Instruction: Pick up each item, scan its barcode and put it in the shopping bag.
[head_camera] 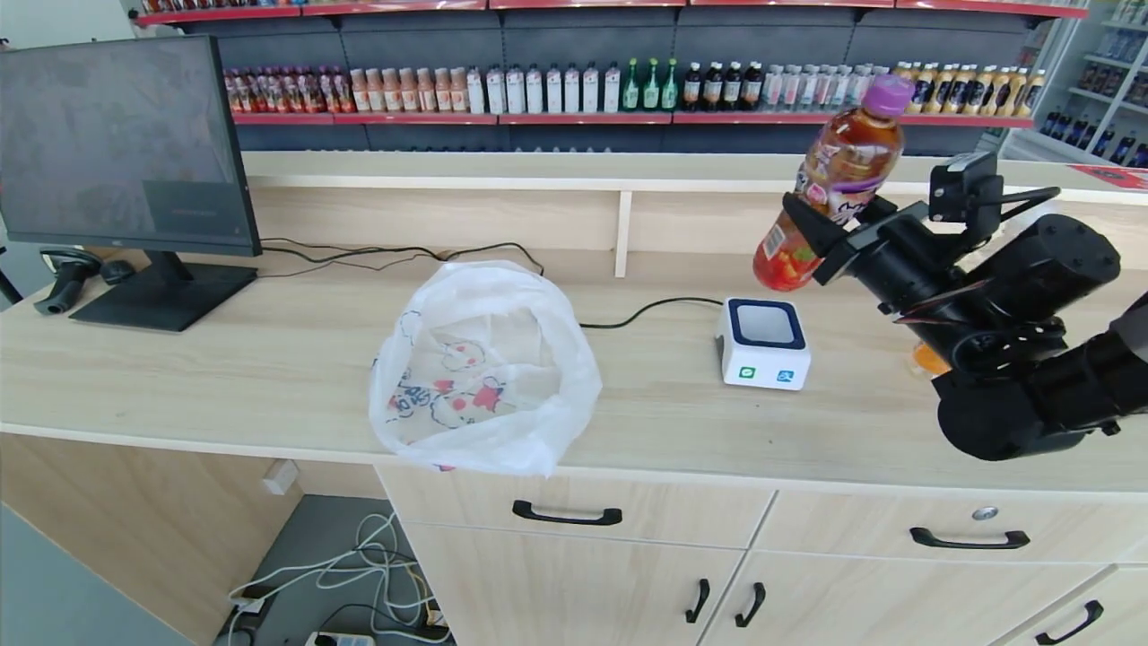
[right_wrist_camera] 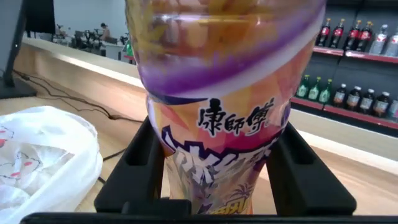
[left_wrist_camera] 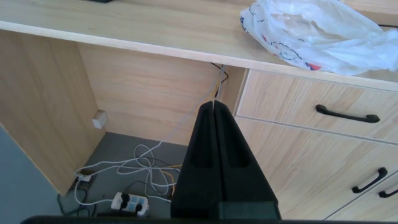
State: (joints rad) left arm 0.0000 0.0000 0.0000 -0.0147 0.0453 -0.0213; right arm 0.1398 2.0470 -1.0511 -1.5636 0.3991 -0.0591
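Seemingly above the scanner (head_camera: 763, 343), the right jaws grip a tilted bottle (head_camera: 830, 184).

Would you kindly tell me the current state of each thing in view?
bottle: capped, tilted, held off the counter.
right gripper: shut on bottle.
left gripper: shut, empty.
shopping bag: open, on counter.
scanner: upright on counter, cable attached.
drawers: shut.
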